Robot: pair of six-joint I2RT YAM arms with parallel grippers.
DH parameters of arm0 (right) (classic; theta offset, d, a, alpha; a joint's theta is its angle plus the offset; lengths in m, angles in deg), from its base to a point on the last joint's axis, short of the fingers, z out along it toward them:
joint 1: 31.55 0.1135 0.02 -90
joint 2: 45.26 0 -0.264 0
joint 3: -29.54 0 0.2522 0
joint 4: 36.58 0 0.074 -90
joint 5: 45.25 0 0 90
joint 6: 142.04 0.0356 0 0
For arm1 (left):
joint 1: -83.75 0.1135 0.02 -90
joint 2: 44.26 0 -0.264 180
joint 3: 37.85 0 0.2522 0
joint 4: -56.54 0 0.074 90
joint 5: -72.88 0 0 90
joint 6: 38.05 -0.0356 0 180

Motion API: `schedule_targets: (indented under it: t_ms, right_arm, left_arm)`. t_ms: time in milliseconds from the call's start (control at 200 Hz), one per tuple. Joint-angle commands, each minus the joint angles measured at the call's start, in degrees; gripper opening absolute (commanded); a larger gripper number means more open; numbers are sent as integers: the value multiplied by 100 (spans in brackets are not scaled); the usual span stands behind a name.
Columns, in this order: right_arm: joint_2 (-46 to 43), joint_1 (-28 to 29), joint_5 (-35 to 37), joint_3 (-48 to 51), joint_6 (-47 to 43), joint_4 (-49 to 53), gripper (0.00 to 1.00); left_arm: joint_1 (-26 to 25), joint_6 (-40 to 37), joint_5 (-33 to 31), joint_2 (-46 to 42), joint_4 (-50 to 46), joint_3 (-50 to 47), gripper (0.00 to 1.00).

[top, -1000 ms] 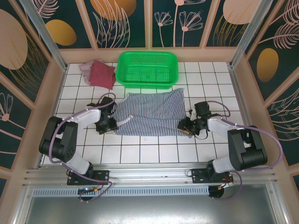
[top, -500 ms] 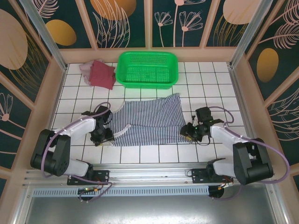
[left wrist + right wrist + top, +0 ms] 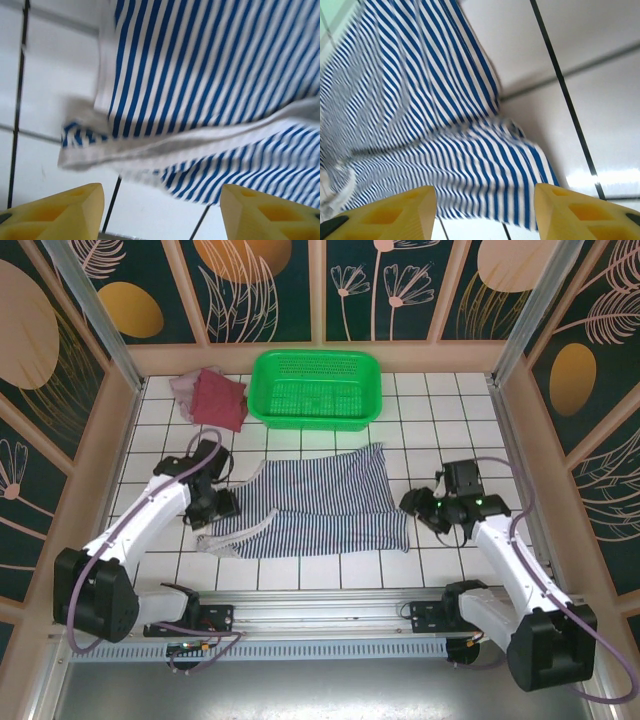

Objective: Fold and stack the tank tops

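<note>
Basket (image 3: 315,390) blocks far centre; folded tops (image 3: 212,398) far-left; tiled table (image 3: 300,572) near edge probably free.

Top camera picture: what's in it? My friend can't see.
A striped tank top lies partly folded on the tiled table between the left gripper and the right gripper. Behind it sit a green basket and, to its left, a maroon top on a pink top.

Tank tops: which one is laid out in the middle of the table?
The navy-and-white striped top, partly folded on the centre tiles. The maroon top and pink top sit piled together at the far left, beside the green basket.
</note>
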Motion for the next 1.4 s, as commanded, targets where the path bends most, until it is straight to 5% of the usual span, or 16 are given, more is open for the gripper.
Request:
schedule_targets:
  t_ms: [0, 510, 736, 1391]
  right_arm:
    - [373, -245, -40, -503, -515, -454, 58]
    - [2644, -400, -623, -1037, -705, -3036, 62]
    - [4002, -175, -778, -1695, -706, -3684, 58]
    - [5681, -107, -1250, -2574, -808, -4338, 53]
  left_arm:
    - [26, -342, -315, 491, 155, 616, 64]
    - [25, -984, 626, 2950, 2107, 2082, 65]
    - [37, -1594, 158, 3942, 2281, 2716, 64]
    - [178, -2259, 697, 4455, 3040, 2667, 62]
